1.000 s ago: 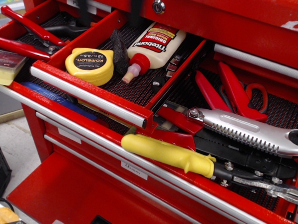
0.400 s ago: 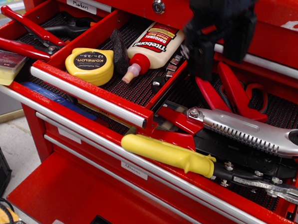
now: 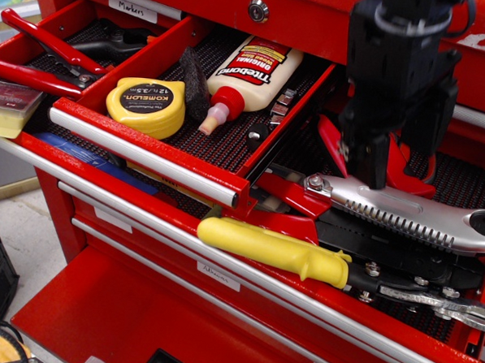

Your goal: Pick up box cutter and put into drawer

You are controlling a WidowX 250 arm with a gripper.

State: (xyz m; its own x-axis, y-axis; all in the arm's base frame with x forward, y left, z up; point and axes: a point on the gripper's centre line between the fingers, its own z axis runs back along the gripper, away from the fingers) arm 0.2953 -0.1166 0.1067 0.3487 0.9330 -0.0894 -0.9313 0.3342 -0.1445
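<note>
Red tool chest: black gripper, fingers spread, empty, hovers just above the long silver-grey metal box cutter; narrow red drawer holds yellow tape measure and glue bottle.

The hand perhaps hides red handles.

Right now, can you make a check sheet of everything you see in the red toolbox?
Surface: black ribbed liner in open red drawers.
Job's things: box cutter lies on other tools in the wide drawer; narrow drawer is open.
Clutter: yellow tape measure, glue bottle and small metal bits in the narrow drawer; yellow-handled tool, red-handled pliers.
Grippers: gripper open, above the box cutter, holding nothing.
Cables: black ones at the lower left edge and on the robot's wrist.
Surroundings: grey floor, lock.
</note>
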